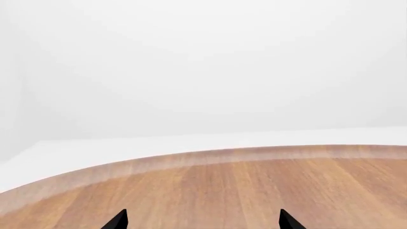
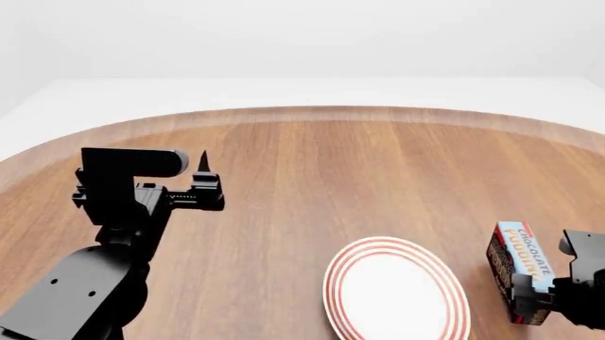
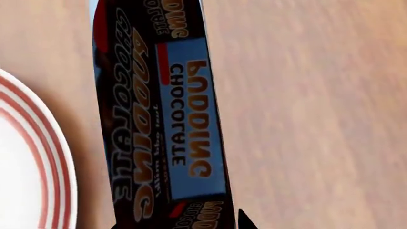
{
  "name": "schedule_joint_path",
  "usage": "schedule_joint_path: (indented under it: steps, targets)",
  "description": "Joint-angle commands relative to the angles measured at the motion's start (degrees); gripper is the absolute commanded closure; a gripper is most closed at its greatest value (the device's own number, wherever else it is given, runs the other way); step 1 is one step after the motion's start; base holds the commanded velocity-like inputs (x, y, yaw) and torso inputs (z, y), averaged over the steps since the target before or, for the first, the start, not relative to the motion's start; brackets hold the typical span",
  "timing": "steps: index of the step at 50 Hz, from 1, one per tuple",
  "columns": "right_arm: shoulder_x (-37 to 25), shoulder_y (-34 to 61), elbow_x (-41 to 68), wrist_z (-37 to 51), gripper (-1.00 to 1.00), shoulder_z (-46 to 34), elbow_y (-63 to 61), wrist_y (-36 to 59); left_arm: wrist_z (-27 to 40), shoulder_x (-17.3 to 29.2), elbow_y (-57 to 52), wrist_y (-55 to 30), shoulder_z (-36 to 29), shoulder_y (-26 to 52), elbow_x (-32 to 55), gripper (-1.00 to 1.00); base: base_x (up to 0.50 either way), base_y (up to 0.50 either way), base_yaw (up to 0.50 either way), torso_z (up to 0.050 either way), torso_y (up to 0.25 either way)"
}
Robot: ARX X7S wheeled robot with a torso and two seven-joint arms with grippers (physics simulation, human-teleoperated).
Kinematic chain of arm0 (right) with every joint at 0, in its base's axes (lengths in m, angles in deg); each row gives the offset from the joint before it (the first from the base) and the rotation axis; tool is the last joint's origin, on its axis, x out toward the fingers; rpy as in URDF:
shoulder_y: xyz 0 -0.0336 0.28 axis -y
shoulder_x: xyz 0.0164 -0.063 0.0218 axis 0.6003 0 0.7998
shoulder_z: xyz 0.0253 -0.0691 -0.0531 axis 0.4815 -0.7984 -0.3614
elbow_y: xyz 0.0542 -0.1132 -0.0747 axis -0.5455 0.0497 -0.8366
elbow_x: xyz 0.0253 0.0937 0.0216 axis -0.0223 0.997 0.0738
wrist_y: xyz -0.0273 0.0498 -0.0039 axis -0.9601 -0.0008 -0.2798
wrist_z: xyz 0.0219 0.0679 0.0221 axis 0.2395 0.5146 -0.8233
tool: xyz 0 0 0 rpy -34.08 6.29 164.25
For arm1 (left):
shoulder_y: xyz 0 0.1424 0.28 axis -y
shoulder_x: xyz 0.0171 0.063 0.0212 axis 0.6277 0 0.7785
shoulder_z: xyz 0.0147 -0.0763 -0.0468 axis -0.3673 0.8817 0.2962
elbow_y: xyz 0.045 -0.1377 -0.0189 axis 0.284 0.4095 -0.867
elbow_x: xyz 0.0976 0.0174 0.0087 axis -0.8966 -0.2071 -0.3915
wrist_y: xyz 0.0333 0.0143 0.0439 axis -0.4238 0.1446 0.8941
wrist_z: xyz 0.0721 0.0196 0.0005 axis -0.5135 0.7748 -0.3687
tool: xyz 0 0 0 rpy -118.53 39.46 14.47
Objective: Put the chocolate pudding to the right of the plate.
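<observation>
Standing just right of the plate, the chocolate pudding is gripped by the right gripper. If released tilted, it could be tipped onto the rim. The left gripper is held spread, empty.

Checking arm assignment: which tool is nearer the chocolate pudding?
Right. The right tool is at the chocolate pudding, beside the plate. The left tool hangs far across the table, open.

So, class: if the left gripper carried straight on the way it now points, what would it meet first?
Probably nothing: ahead of the left gripper lies only bare table, then its far edge and blank white background, though depth is hard to judge.
</observation>
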State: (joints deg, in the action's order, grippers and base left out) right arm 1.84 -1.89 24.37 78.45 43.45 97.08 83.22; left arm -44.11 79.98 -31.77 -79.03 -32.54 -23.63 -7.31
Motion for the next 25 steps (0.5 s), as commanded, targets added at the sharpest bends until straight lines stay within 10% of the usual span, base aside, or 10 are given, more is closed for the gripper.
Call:
schedule_joint_path:
  steps: [1, 5, 6, 25]
  targets:
    - [2.4, 0.3, -3.0, -2.5, 1.0, -1.2, 5.2, -2.5, 0.3, 0.1, -0.3, -0.2, -0.3, 0.1, 0.2, -1.0, 0.0, 0.0, 0.0, 0.0, 0.0]
    - [2.7, 0.8, -3.5, -3.0, 1.0, -1.4, 6.0, -2.8, 0.3, 0.2, -0.1, 0.1, -0.4, 0.0, 0.2, -1.0, 0.0, 0.0, 0.0, 0.0, 0.0]
    - [2.7, 1.2, -3.6, -3.5, -1.0, -1.5, 6.3, -2.6, 0.3, 0.2, 0.0, 0.1, -0.4, 0.0, 0.2, -1.0, 0.0, 0.0, 0.0, 0.0, 0.0]
    - [-3.9, 9.6, -0.1, 6.8, -1.0, 2.2, -10.1, 5.7, 0.7, 0.3, 0.2, -0.1, -0.9, 0.5, 0.5, -1.0, 0.0, 0.0, 0.0, 0.0, 0.0]
